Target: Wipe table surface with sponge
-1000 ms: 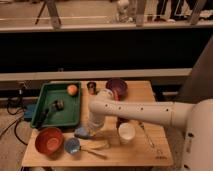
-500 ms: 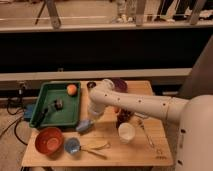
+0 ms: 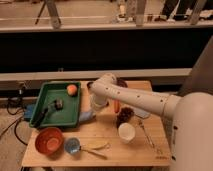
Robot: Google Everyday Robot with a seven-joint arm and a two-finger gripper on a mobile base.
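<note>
The light tan wooden table surface (image 3: 107,127) fills the middle of the camera view. The small light-blue sponge (image 3: 86,117) is held above it right by the green tray's near right corner. My gripper (image 3: 93,112) reaches in from the right, points down over the table's left centre and is shut on the sponge. The white arm (image 3: 135,97) hides the table's far middle.
A green tray (image 3: 37,117) at the left holds an orange fruit (image 3: 72,89) and dark items. A red bowl (image 3: 49,140), blue cup (image 3: 72,146), utensil (image 3: 96,148), white cup (image 3: 126,132), dark object (image 3: 125,114), carrot (image 3: 116,106), fork (image 3: 146,134) and maroon bowl (image 3: 121,82) stand around.
My gripper and the sponge have moved away from the table's front, toward the far side along the tray's right edge. The other objects have not moved.
</note>
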